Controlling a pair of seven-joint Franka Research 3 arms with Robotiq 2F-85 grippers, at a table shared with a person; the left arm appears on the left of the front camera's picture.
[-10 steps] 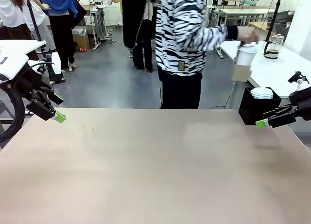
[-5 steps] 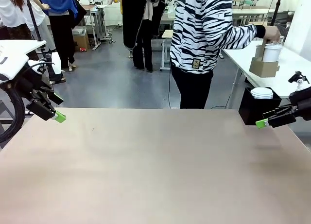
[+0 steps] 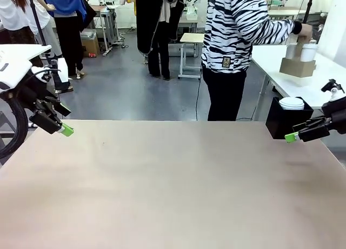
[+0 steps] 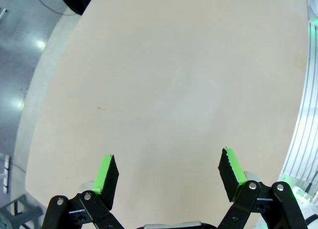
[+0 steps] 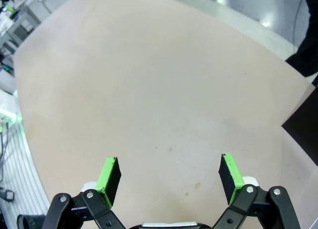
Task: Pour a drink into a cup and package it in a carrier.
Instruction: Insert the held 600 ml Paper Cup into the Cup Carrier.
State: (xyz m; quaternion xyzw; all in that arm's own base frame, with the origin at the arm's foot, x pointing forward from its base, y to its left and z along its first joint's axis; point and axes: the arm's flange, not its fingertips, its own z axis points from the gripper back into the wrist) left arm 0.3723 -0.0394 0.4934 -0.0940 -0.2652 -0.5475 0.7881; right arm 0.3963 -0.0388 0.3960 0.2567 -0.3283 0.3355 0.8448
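Observation:
The brown cardboard carrier point(image 3: 297, 68) rests on a white side table point(image 3: 303, 89) at the far right, with a white cup point(image 3: 307, 52) standing in it. A person in a striped top holds a hand point(image 3: 304, 30) over its top. The drink is hidden from me. My left gripper point(image 3: 66, 130) hovers open over the tan table's left edge, with nothing between its fingers point(image 4: 169, 172). My right gripper point(image 3: 292, 136) hangs open near the table's right edge, and it is also empty point(image 5: 170, 177). Both grippers are far from the carrier.
A black box point(image 3: 282, 122) holding a stack of white lids point(image 3: 292, 103) stands at the tan table's point(image 3: 173, 184) far right corner, just behind my right gripper. Other people and a stool point(image 3: 190, 39) are on the floor beyond the table.
The person has walked right, carrying the carrier with the cup from beside the table to the white side table. Neither arm has moved.

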